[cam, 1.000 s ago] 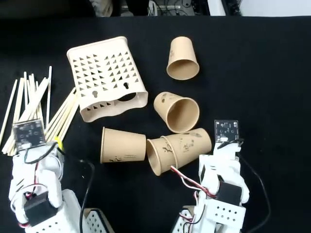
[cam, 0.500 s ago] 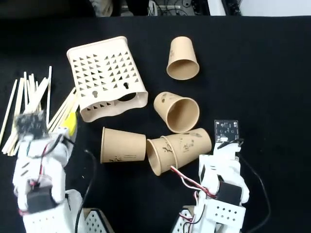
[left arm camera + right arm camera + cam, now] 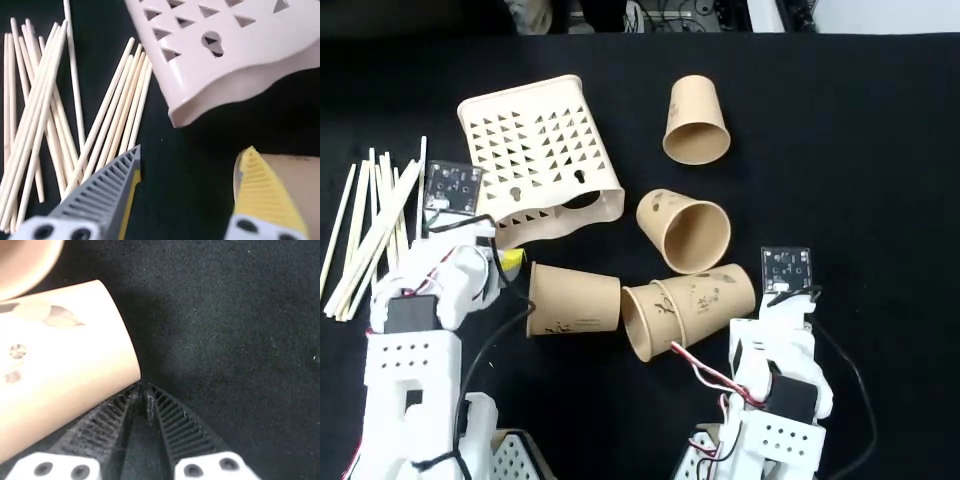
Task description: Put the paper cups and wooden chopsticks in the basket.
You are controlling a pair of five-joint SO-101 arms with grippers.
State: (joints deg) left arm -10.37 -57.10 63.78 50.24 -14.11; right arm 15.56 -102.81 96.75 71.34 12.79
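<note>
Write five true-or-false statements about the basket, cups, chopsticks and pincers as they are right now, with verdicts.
1. The basket lies flat on the table. True.
2. The left pincer grips a chopstick. False: it is open and empty.
3. The right pincer is shut. True.
4. The paper cups stand upright. False: they lie on their sides.
5. The chopsticks are in the basket. False: they lie on the table beside it.
</note>
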